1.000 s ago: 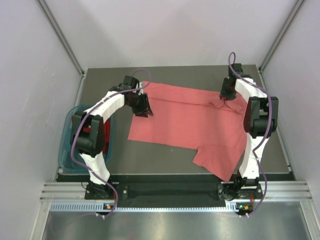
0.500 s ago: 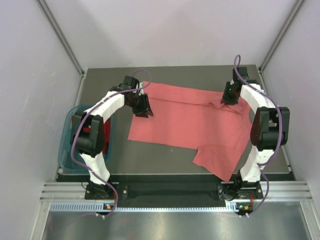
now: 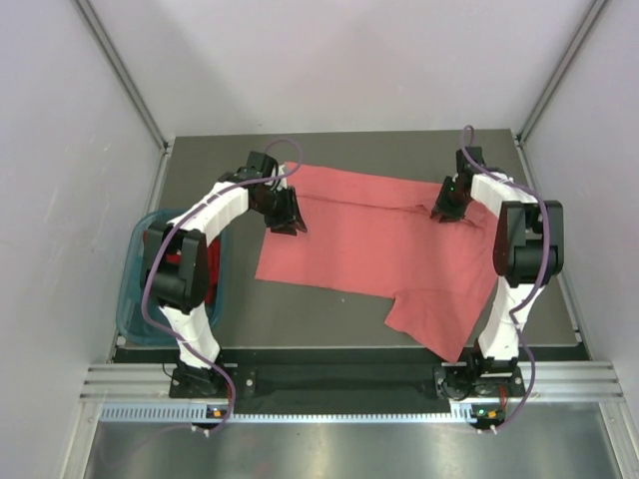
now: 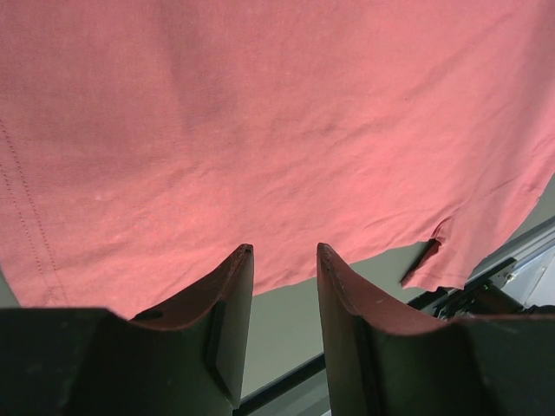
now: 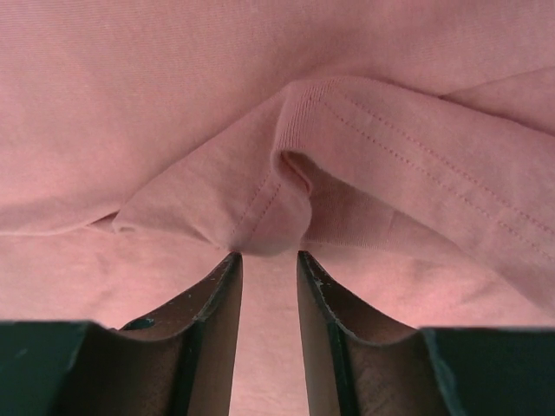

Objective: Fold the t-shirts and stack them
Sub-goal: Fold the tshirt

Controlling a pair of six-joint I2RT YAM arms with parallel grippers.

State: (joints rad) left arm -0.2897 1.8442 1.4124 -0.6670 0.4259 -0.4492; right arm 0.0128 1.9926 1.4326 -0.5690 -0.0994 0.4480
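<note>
At table (image 3: pixel 349 145) far side | left gripper (image 3: pixel 288 218) is hovering at shirt (image 3: pixel 379 239) edge, part-open, empty | right gripper (image 3: pixel 446 208) is facing raised fold (image 5: pixel 277 212), part-open, empty, likely for pinching

We see the salmon-pink t-shirt (image 3: pixel 369 239) spread mostly flat across the bench (image 3: pixel 300 309), with one sleeve trailing toward the near edge (a small puckered fold rises at its far right). The deep red t-shirt (image 3: pixel 172 257) shows only as a sliver inside the teal basket (image 3: pixel 126 291).

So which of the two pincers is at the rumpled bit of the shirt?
The right pincer: a puckered fold of the salmon-pink t-shirt sits just at its fingertips. The left pincer faces only flat, smooth cloth.
</note>
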